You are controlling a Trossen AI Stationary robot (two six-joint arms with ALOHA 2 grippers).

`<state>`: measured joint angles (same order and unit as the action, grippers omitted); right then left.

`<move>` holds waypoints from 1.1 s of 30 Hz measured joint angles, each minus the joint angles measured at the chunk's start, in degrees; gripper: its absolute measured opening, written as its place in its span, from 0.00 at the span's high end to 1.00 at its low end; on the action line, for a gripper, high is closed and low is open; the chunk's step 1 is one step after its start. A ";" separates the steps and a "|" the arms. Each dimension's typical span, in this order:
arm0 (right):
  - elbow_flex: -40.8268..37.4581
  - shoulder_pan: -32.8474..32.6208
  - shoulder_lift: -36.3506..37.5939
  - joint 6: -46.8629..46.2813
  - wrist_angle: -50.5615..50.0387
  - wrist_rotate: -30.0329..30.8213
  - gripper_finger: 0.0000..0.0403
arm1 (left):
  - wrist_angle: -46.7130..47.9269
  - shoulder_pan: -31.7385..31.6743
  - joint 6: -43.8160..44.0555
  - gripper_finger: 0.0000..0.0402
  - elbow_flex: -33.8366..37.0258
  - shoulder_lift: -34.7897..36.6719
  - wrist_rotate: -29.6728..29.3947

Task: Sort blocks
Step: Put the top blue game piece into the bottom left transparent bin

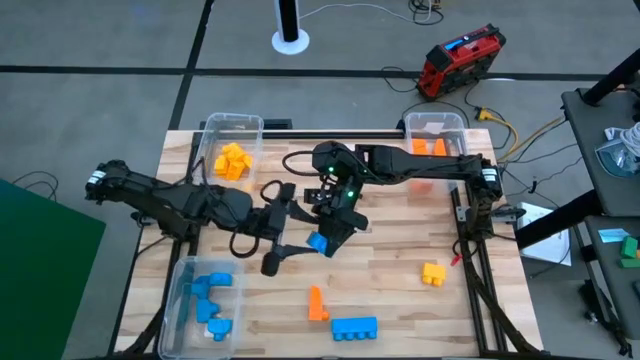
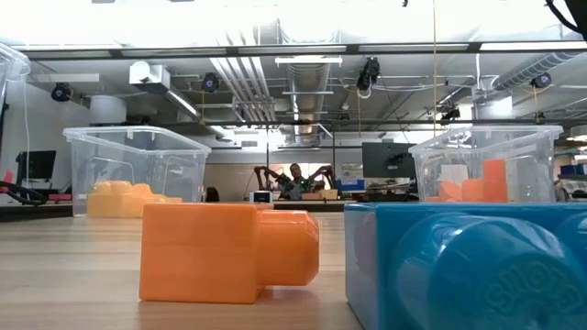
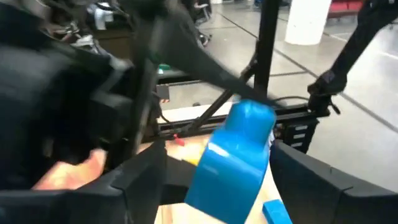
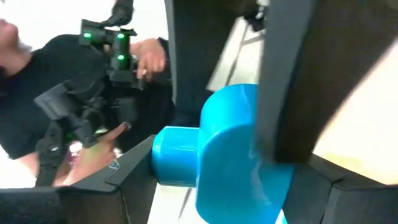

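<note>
Two tools meet at mid-table over one blue block [image 1: 318, 243]: the right tool [image 1: 328, 238] is clamped on it, raised off the table [image 1: 400, 290], while the left tool [image 1: 290, 237] spreads wide around it. Other blocks lie near: orange [image 1: 317, 304], blue [image 1: 354, 327], yellow [image 1: 433, 273].

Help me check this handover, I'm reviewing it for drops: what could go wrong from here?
1. The blue block sits between both grippers. If the right gripper lets go before the left gripper, whose fingers are spread wide, closes on it, the block will likely fall.
2. The two grippers are crowded around one small block, so their fingers may knock together or pinch it askew.
</note>
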<state>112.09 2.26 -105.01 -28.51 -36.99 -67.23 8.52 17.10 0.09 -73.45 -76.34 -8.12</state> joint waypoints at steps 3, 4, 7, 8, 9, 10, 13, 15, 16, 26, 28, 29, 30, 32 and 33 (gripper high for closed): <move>-0.14 0.82 0.00 1.58 -0.23 2.27 0.37 | 3.22 0.19 4.73 0.34 0.00 1.99 -0.23; -0.22 1.21 -0.09 2.04 -0.26 3.11 0.37 | 4.56 0.22 7.49 0.34 0.00 2.54 -0.27; -0.77 2.61 -0.15 2.17 -0.54 7.19 0.37 | 9.89 0.25 16.92 0.34 0.00 3.95 -0.88; -1.06 2.94 -0.22 2.25 -0.61 9.54 0.37 | 12.11 0.26 20.70 0.34 -0.02 4.49 -0.85; -1.49 3.23 -0.22 2.51 -0.51 11.87 0.37 | 14.50 0.26 24.64 0.34 -0.02 5.04 -0.89; -1.99 3.51 -0.22 2.82 -0.56 13.74 0.37 | 16.71 0.28 28.52 0.34 -0.02 5.35 -0.84; -3.12 4.23 -0.22 3.12 -1.03 18.20 0.37 | 23.05 0.52 37.77 0.34 -0.02 6.00 -0.05; -3.45 4.50 -0.44 4.04 -1.68 20.63 0.37 | 25.89 0.63 41.67 0.34 -0.02 6.04 0.53; -3.45 4.54 -0.74 4.42 -1.92 21.33 0.37 | 26.93 0.66 42.76 0.34 -0.02 6.04 1.10; -3.61 5.22 -2.16 6.37 -4.70 29.95 0.36 | 31.99 0.82 48.30 0.34 0.00 5.88 6.81; -3.61 5.49 -2.19 6.69 -4.70 31.63 0.37 | 32.01 0.92 49.02 0.34 0.00 5.91 8.35; -3.61 5.67 -2.23 6.71 -4.72 32.36 0.37 | 31.99 0.96 49.12 0.34 0.00 5.95 9.10; -3.61 5.75 -2.23 6.77 -4.70 33.20 0.37 | 31.99 1.02 49.25 0.34 0.00 5.99 9.48; -3.61 5.94 -2.23 7.48 -4.68 34.84 0.36 | 32.03 1.12 49.79 0.34 0.00 5.99 10.23; -3.61 5.95 -2.23 8.03 -4.70 35.84 0.36 | 32.17 1.12 50.15 0.34 0.00 5.99 10.63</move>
<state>108.49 8.21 -107.24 -20.48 -41.69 -31.39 40.69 18.22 50.24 -73.45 -70.35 2.51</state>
